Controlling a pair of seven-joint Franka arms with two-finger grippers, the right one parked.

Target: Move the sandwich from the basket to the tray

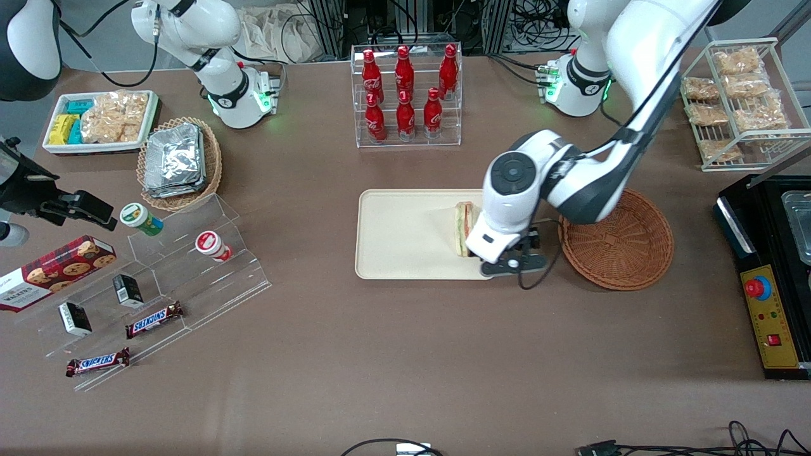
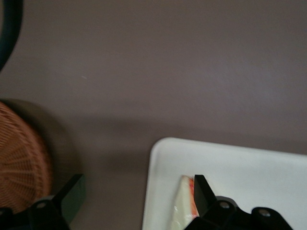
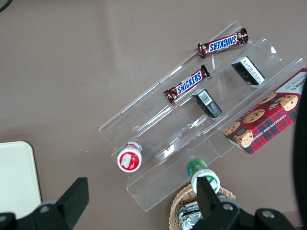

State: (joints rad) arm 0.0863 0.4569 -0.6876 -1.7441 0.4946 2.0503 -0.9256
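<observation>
Sandwich (image 1: 464, 228) on tray (image 1: 399, 234), beside wide-open tool (image 2: 136, 194) gripping nothing; wicker basket (image 1: 618, 244) bare.

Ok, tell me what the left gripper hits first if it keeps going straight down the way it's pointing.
Probably the tray. The gripper points down over the tray's edge nearest the basket, fingers apart, one beside the sandwich, which already sits on the tray. How high it hangs is unclear.

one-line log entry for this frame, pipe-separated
phase: moving away after release | sandwich: on tray, at end nearest basket | basket: no sandwich in it | gripper: open, over tray edge, one finger beside sandwich
</observation>
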